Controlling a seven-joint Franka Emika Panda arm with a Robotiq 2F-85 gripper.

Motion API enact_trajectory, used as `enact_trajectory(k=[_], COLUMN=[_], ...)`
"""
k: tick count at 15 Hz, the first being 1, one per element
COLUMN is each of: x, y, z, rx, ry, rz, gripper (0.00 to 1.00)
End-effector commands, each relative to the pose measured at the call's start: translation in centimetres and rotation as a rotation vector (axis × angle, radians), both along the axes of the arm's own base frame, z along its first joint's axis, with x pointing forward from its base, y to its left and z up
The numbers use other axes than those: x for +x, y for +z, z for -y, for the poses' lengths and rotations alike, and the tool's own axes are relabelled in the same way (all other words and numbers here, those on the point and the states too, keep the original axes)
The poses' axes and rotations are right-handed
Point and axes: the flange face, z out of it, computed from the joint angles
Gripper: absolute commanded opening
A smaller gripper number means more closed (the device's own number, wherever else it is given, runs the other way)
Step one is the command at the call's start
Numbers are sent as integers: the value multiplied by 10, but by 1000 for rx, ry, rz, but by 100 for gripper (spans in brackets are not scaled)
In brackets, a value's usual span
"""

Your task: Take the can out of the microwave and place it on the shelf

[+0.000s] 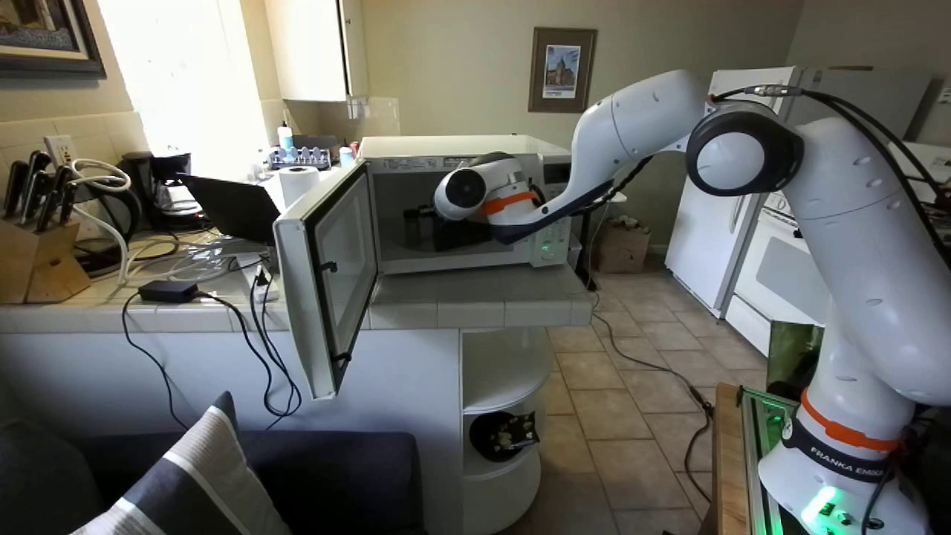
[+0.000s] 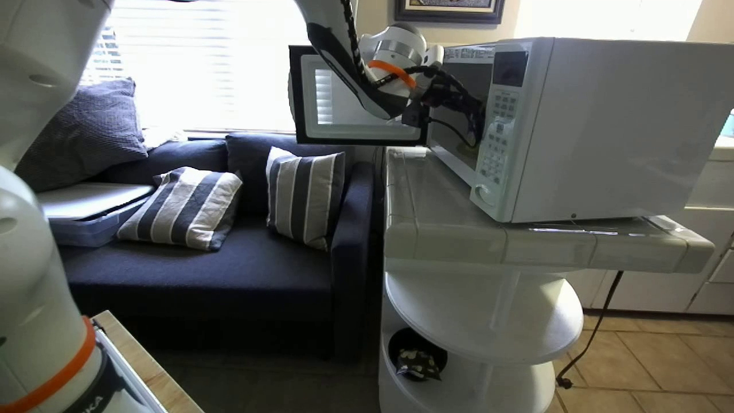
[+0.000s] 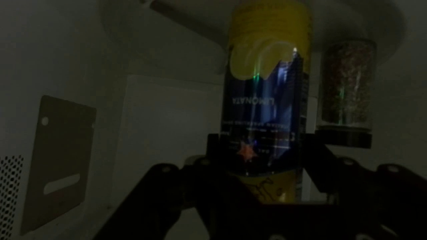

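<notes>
Inside the microwave (image 2: 619, 132), the gripper (image 3: 262, 148) pinches the can (image 3: 265, 100) from both sides, right of centre in the wrist view. The can's long axis runs up and down the frame, crosswise to the grip, with a jar (image 3: 347, 86) just right of it.

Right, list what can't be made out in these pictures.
Top end of the can: wrist view, covered by the gripper.
Smallest print on the can: wrist view, too tiny and dim.
Contents of the clear jar: wrist view, too dark to identify.
Inside of the microwave behind its control panel: an exterior view, blocked by that panel.
Upper part of the framed picture: an exterior view, cut off by the top edge.
</notes>
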Motion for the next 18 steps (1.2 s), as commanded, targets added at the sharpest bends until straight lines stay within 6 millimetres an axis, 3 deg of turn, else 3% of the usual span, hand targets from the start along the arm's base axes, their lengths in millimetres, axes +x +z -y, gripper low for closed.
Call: enact_trajectory(k=[1,5,13,18], x=[3,-4,-30,-41], y=[-6,2,18,18], z=[-1,-20,-83,-100], rx=[2,25,84,122], ry=[-24,-42,-172,-232], rz=[9,1,-36,-44], gripper=[38,38,38,38])
